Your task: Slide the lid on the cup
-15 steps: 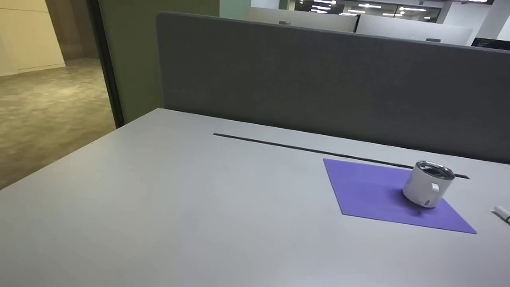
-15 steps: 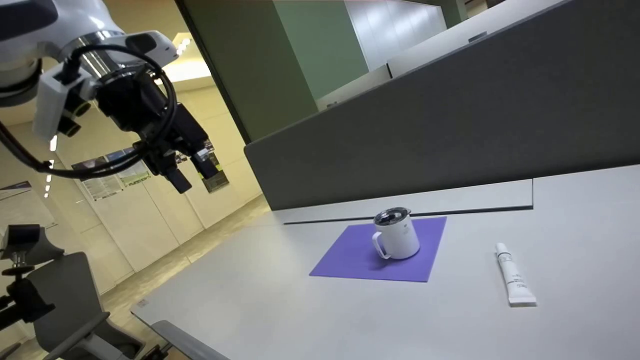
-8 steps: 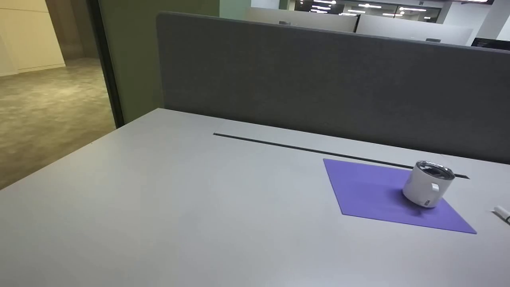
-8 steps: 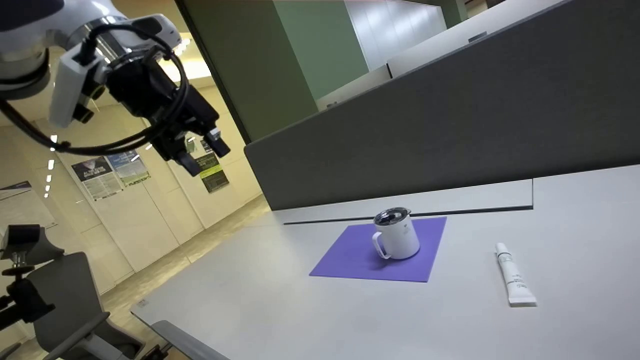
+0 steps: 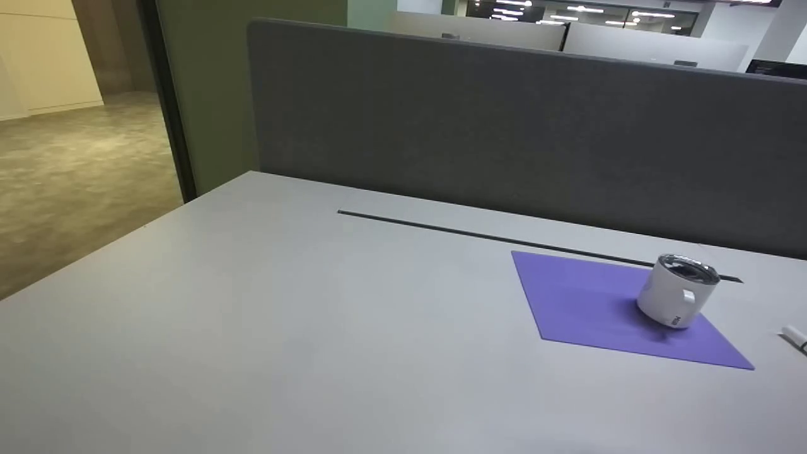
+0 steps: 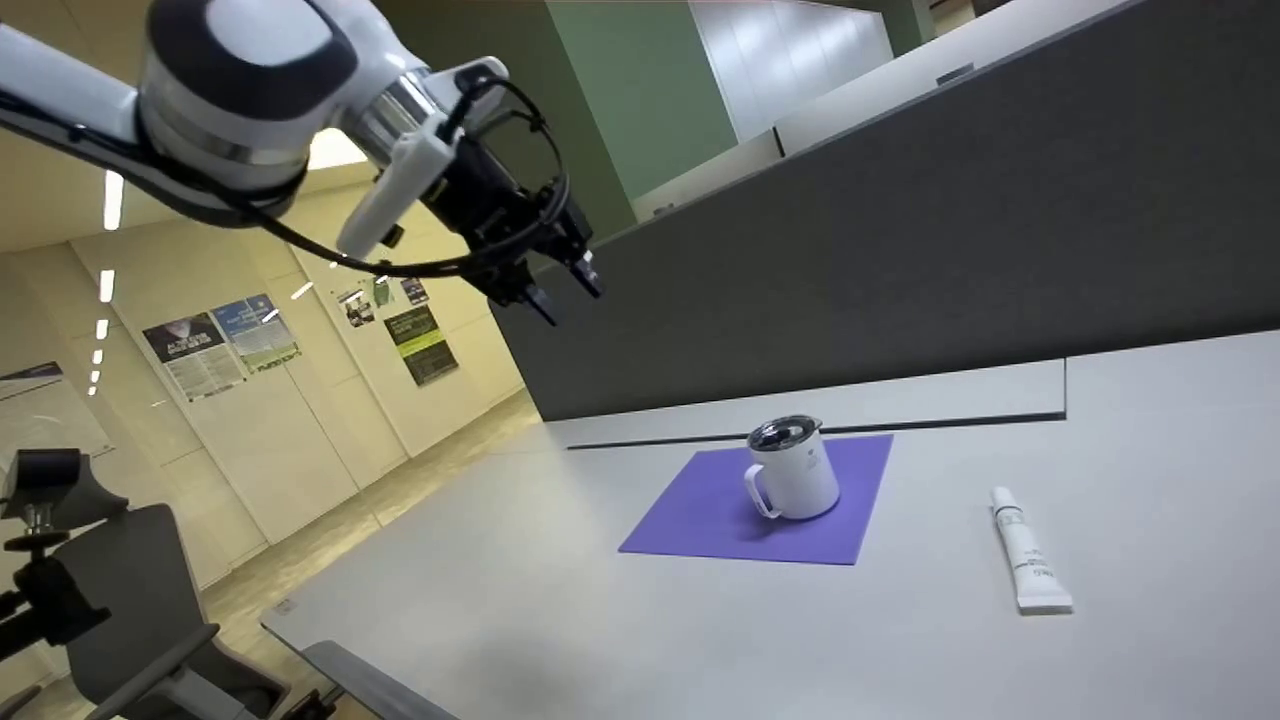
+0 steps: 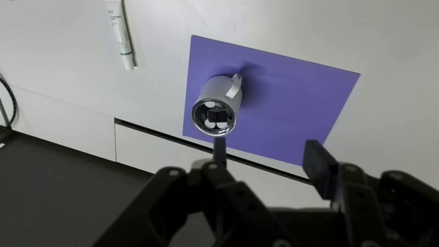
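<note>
The cup is a white mug with a side handle. It stands upright on the purple mat in both exterior views (image 5: 669, 306) (image 6: 802, 482) and in the wrist view (image 7: 219, 90). The lid, dark and round with a shiny rim, lies on the cup's mouth (image 5: 688, 270) (image 6: 783, 433); in the wrist view the lid (image 7: 216, 116) shows a small black piece at its middle. My gripper (image 6: 571, 308) is open and empty, high above the table and apart from the cup. In the wrist view its fingers (image 7: 266, 144) stand wide apart, the left fingertip just below the lid's rim in the picture.
The purple mat (image 5: 574, 302) lies flat on the white table (image 5: 302, 328). A white tube (image 6: 1030, 560) lies on the table beside the mat. A dark grey partition (image 6: 900, 260) rises behind the mat. A dark slot (image 5: 492, 237) runs along the table near it.
My arm and gripper have moved right in an exterior view, toward the cup, still high above the table. The gripper stays open. The cup, lid, mat and tube have not moved.
</note>
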Controlling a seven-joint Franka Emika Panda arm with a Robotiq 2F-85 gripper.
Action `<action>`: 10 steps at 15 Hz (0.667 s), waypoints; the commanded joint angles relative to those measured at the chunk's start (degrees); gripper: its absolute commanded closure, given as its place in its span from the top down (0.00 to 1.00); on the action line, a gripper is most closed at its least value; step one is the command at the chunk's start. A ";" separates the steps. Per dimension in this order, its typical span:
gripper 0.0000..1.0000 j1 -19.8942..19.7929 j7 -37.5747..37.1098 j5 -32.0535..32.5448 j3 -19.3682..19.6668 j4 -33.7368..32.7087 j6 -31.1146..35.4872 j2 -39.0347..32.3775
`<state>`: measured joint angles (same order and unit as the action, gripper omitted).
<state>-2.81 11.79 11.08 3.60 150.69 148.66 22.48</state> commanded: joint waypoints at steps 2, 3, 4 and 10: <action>0.25 -0.94 2.09 0.71 1.08 -13.08 6.11 -18.62; 0.17 -1.19 2.29 0.27 1.29 -16.13 6.73 -22.38; 0.11 -1.26 2.72 -0.87 1.57 -19.39 6.28 -25.83; 0.00 -2.64 2.25 -6.89 1.39 -38.24 -4.66 -41.55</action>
<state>-4.91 17.11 3.45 4.79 122.23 151.34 -12.87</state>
